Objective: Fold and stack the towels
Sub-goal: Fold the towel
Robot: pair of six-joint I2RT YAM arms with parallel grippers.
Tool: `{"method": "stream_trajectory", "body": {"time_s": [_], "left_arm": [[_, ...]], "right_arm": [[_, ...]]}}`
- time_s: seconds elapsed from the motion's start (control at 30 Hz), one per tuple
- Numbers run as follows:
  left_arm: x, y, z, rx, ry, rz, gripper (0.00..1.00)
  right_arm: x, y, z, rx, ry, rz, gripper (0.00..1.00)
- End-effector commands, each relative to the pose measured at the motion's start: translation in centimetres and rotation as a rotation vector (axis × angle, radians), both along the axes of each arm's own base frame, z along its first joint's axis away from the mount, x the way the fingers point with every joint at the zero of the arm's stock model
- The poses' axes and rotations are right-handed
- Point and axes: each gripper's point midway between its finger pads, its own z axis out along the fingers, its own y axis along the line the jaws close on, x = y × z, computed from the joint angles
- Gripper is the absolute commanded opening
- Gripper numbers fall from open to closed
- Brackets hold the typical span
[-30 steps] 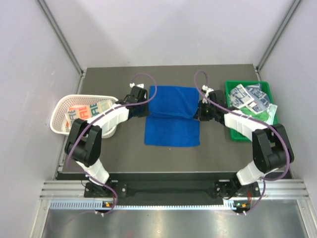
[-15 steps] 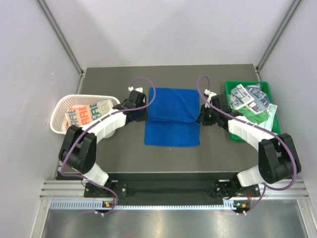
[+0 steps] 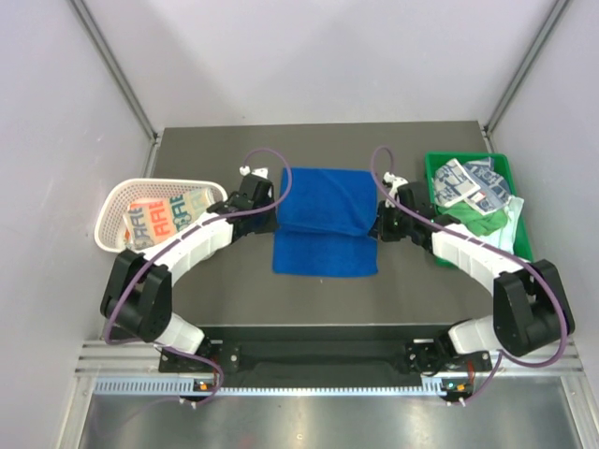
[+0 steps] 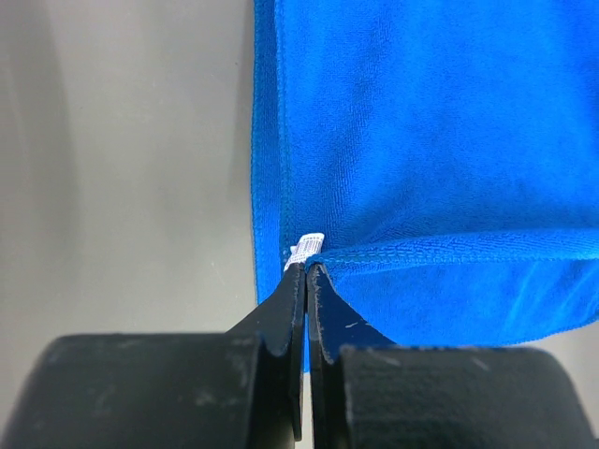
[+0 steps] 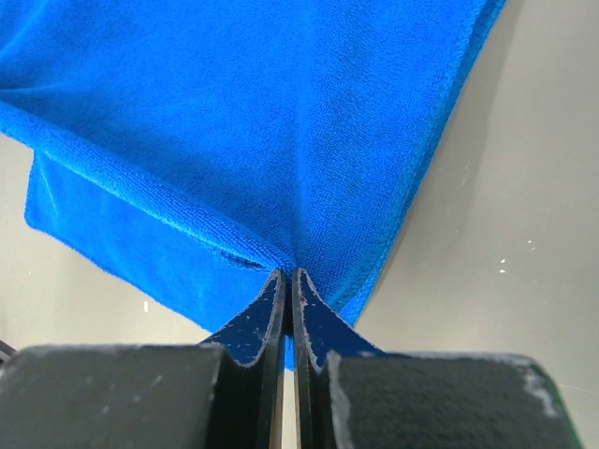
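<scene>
A royal blue towel (image 3: 325,217) lies on the dark table, its far half doubled over toward the near edge. My left gripper (image 3: 265,213) is shut on the folded flap's left corner, by the white tag (image 4: 310,245). My right gripper (image 3: 382,224) is shut on the flap's right corner (image 5: 287,267). Both hold the flap's edge about midway over the lower layer. An orange-teal print towel (image 3: 164,216) lies in the white basket. Blue-grey print towels (image 3: 468,182) and a green towel (image 3: 482,220) lie in the green tray.
The white mesh basket (image 3: 110,208) stands at the table's left edge. The green plastic tray (image 3: 432,165) stands at the right edge. Grey enclosure walls and metal posts surround the table. Purple cables loop above both wrists.
Both grippers have drawn the blue towel's folded flap nearer to the front, so the upper layer covers more of the lower one. Both arms have drawn back.
</scene>
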Motion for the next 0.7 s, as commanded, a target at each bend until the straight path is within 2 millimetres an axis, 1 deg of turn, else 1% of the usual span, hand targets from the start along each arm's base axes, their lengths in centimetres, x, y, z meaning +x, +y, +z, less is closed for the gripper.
{"method": "stream_trajectory", "body": {"time_s": [0.0, 0.17, 0.23, 0.53, 0.67], "left_arm": [[-0.6, 0.8, 1.0, 0.015, -0.027, 0.016, 0.0], [-1.4, 1.2, 0.5, 0.031, -0.013, 0.017, 0.0], [-1.9, 1.1, -0.1, 0.035, 0.002, 0.011, 0.0], [-3.2, 1.3, -0.8, 0.037, 0.02, 0.007, 0.0], [-3.5, 1.4, -1.4, 0.042, 0.033, 0.006, 0.0]], "right_arm": [[-0.4, 0.2, 1.0, -0.007, -0.041, 0.013, 0.0], [-0.9, 0.3, 0.4, -0.014, -0.026, 0.016, 0.0], [-1.3, 0.3, 0.2, -0.017, -0.022, 0.021, 0.0], [-2.0, 0.4, 0.3, -0.02, -0.023, 0.022, 0.0], [-2.3, 0.5, 0.0, -0.022, -0.016, 0.023, 0.0]]}}
